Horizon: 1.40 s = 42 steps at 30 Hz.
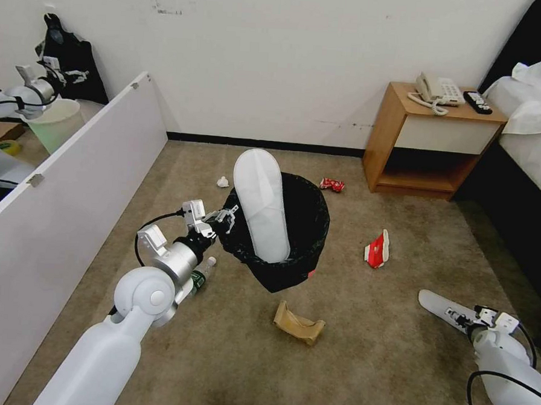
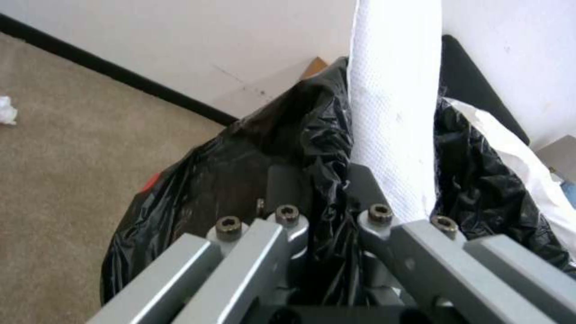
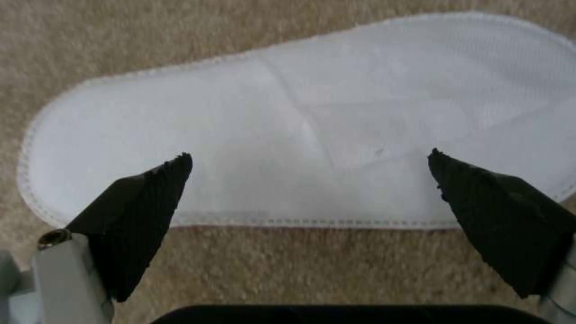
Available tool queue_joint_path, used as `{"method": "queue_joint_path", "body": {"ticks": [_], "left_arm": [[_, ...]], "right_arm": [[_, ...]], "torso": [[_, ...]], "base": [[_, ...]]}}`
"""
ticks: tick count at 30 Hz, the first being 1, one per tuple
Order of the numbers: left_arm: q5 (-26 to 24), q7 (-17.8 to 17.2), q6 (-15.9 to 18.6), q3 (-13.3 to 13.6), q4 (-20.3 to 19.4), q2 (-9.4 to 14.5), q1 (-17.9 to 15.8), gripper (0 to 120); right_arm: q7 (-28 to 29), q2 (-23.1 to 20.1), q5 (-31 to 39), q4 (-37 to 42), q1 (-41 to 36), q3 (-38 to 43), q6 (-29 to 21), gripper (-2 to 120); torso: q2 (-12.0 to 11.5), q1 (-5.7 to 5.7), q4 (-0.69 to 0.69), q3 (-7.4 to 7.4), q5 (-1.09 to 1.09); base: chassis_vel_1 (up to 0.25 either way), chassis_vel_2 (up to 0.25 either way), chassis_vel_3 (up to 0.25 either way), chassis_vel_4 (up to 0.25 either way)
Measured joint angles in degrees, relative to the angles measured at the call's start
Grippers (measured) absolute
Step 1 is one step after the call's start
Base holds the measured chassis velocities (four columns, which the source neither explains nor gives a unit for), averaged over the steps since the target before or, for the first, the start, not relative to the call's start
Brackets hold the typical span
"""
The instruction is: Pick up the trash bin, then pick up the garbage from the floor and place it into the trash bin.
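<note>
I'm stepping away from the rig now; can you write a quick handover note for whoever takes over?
Left gripper: shut on the trash bin's black-bag rim, holding it.
Right gripper: open, poised over the second white slipper on the carpet.
Done: bin picked up; one slipper stands in it.
Left on the carpet: that slipper, brown paper bag, red-white carton, crushed red can, white paper wad, clear bottle beside the left arm.

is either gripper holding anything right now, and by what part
The left gripper holds the trash bin by its bag-covered rim. The right gripper is open over a slipper on the floor, holding nothing.
</note>
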Motion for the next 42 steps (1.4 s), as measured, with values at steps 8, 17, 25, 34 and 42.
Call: {"method": "queue_joint_path", "body": {"ticks": [8,17,25,34,42], "left_arm": [[-0.02,0.21,-0.17,0.0,0.22,-0.01,-0.05,3],[-0.3,0.23,-0.19,0.14,0.59,-0.01,-0.76,3],[-0.36,0.25,-0.2,0.49,0.62,-0.12,-0.96,3],[-0.37,0.35,-0.25,0.49,0.57,-0.13,-0.63,3],[-0.38,0.46,-0.3,0.47,0.52,-0.03,-0.27,3]], "right_arm": [[0.17,0.61,-0.91,-1.87,0.8,0.1,0.27,100],[0.31,0.76,-1.04,-2.15,1.29,0.12,0.29,100],[1.02,0.63,-1.07,-1.84,1.29,0.07,0.25,88],[1.46,0.68,-1.39,-1.52,0.36,0.43,0.22,49],[1.73,0.94,-1.21,-1.34,-0.02,0.85,0.32,21]], "torso": [[0.0,0.0,0.0,0.0,0.0],[0.0,0.0,0.0,0.0,0.0],[0.0,0.0,0.0,0.0,0.0],[0.0,0.0,-0.01,0.0,-0.02],[0.01,0.0,0.0,-0.01,-0.02]], "base": [[0.0,0.0,0.0,0.0],[0.0,0.0,0.0,0.0],[0.0,0.0,0.0,0.0],[0.0,0.0,0.0,0.0],[0.0,0.0,0.0,0.0]]}}
